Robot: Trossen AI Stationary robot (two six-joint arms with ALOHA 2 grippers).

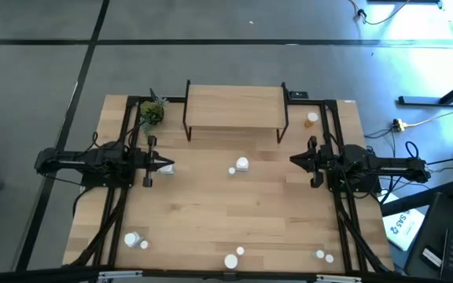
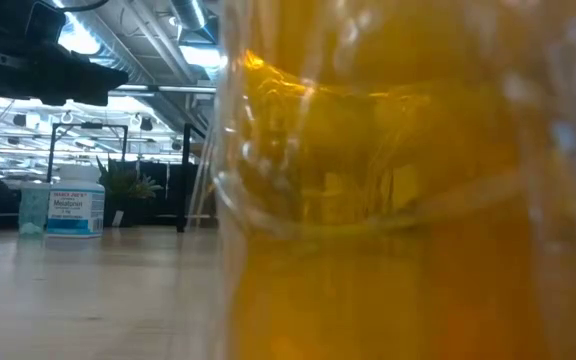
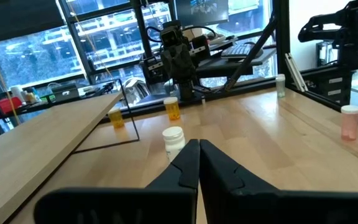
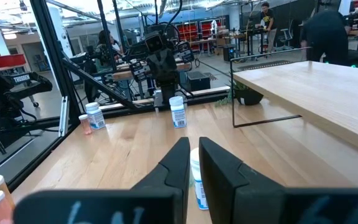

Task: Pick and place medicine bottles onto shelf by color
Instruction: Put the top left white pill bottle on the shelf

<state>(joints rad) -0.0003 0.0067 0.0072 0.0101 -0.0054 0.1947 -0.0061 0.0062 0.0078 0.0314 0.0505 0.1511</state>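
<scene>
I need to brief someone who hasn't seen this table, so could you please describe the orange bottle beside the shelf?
Start from the shelf at the table's far edge. Just off its right-hand end stands a lone orange bottle with a white cap. Unlike the white bottles in the table's middle, it stands alone beside the shelf.

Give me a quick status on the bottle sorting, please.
Both end effectors shut, empty: left, right. Shelf bare. Bottles scattered on table. Nothing blocking.
</scene>
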